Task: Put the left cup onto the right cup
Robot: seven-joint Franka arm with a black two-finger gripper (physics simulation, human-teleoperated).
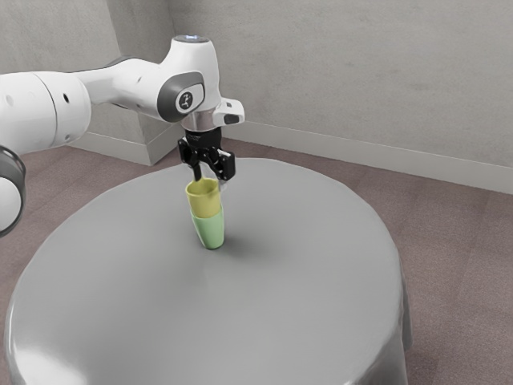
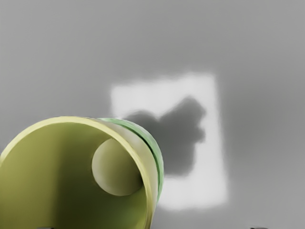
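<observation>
Exterior view: yellow cup (image 1: 203,198) stacked in green cup (image 1: 211,231), end effector (image 1: 212,178) spread above

Seen from the side, the white arm (image 1: 120,84) reaches in from the exterior view's left and points its black end effector straight down over the round grey counter (image 1: 304,321). The fingers stand apart, just above the yellow cup's rim, and are not pinching it. The yellow cup sits upright inside the green cup, its upper half rising out of the green one. The stack stands near the middle of the counter, a little toward the far edge, and casts a soft shadow toward the exterior view's right.

From the wrist camera, the yellow cup (image 2: 57,181) is seen from above, its mouth open and its pale round bottom visible inside. A thin green band of the other cup's rim (image 2: 156,160) shows around its outer side. Beyond the cups the counter (image 2: 248,47) carries a bright rectangular patch (image 2: 209,181) with the hand's dark shadow (image 2: 176,138) lying across it.
</observation>
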